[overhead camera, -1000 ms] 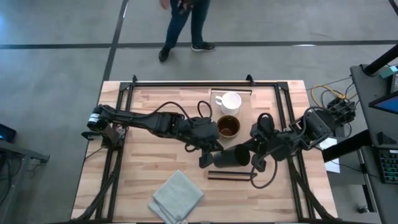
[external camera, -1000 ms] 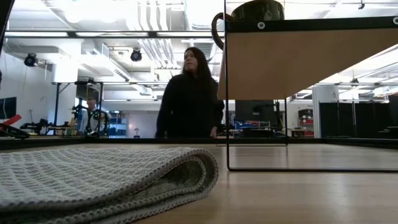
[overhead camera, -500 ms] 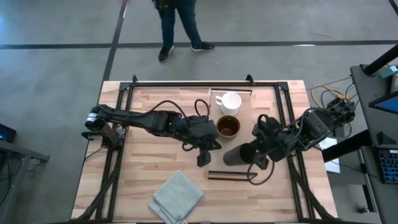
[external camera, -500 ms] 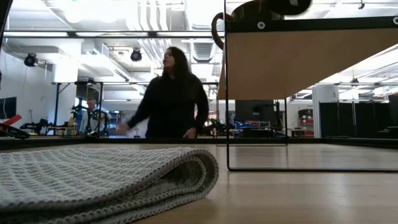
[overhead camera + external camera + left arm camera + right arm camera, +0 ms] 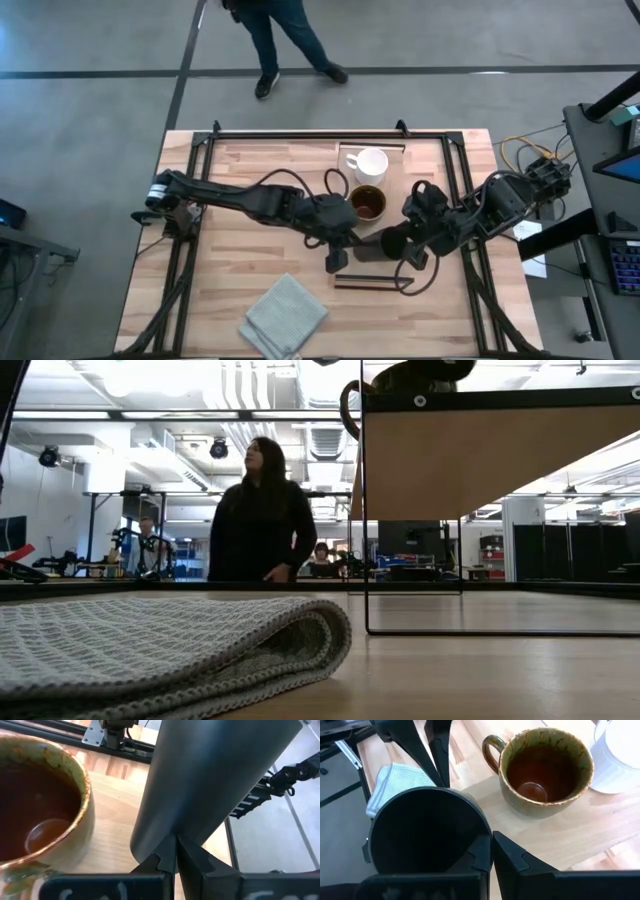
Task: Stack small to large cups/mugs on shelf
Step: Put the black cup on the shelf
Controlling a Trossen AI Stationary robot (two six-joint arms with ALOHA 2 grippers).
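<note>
The dark green-black cup [image 5: 375, 243] lies on its side over the light-wood shelf [image 5: 395, 190], mouth toward the right arm. My right gripper [image 5: 405, 243] is shut on it. My left gripper [image 5: 337, 262], shut, stands at the cup's base end [image 5: 150, 845]. The glossy brown mug [image 5: 367, 203] stands upright on the shelf just beyond the cup. The white mug [image 5: 370, 162] stands behind it, toward the far edge. In the low view the cup is a dark shape [image 5: 430, 368] above the shelf top. My left gripper has its shut fingertips [image 5: 167, 857] against the cup's outer wall by the base, coming from the table's left. Whether they press on it or only touch I cannot tell. My right gripper [image 5: 491, 852] pinches the cup's wall at the rim [image 5: 487, 832], one finger inside the mouth and one outside, coming slanted down from the table's right. The cup is on its side, base pointing left.
A folded grey cloth [image 5: 285, 318] lies near the table's near edge, left of the shelf. The shelf's dark metal rim [image 5: 370, 283] is at its near end. Black frame rails [image 5: 300, 133] run around the table. A person [image 5: 258, 510] walks beyond the far edge.
My right gripper has carried the dark cup a little toward the far edge, closer to the brown mug; in the low view its dark shape has come in over the mug. My left gripper drew back slightly toward the left, then returned to the cup's base. The person has walked leftward.
</note>
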